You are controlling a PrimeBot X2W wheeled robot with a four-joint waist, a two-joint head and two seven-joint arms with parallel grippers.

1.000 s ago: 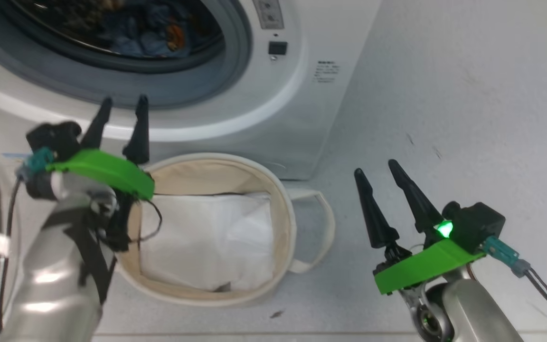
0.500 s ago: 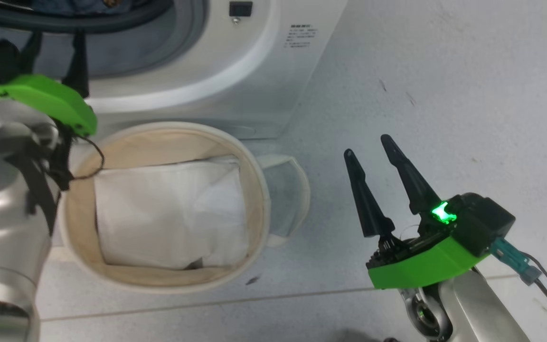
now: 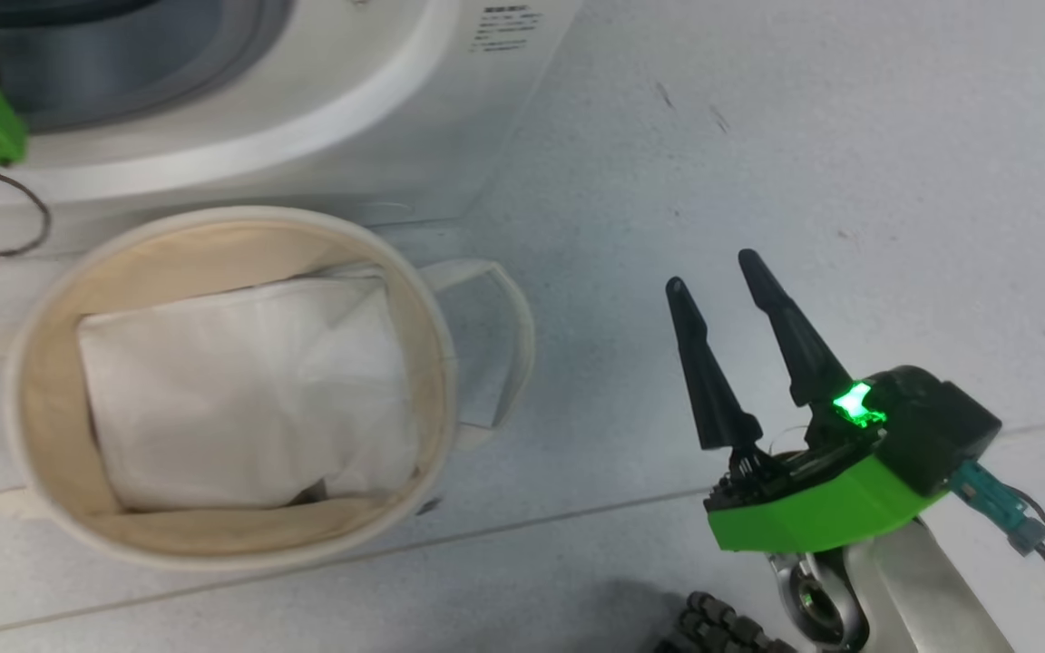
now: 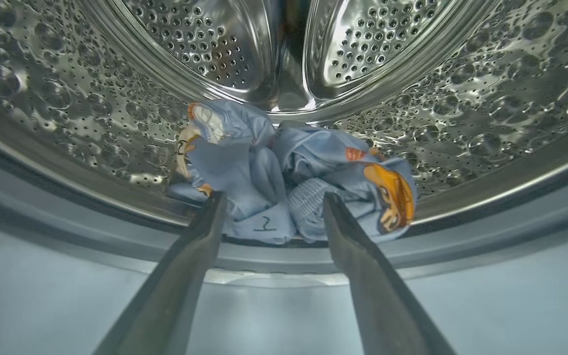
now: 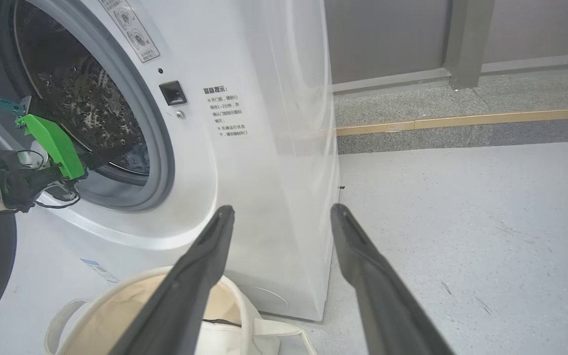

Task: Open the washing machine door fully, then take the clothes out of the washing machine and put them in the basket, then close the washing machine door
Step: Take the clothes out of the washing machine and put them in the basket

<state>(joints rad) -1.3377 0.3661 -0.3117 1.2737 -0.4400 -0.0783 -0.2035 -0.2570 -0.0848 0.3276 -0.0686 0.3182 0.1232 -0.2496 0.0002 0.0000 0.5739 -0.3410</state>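
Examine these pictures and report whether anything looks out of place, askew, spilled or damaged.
Nothing looks damaged or spilled. The light blue printed garment lies crumpled at the front lip of the round steel drum, as laundry would. The round cream canvas basket stands upright, a plain white sheet lying inside.

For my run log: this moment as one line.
stage: pre-grasp of clothes | left pincer: open, aimed at clothes in drum | right pincer: open, over floor | basket: holds white sheet

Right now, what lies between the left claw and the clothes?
Nothing: in the left wrist view the open left claw points straight at the clothes, tips at their near edge.
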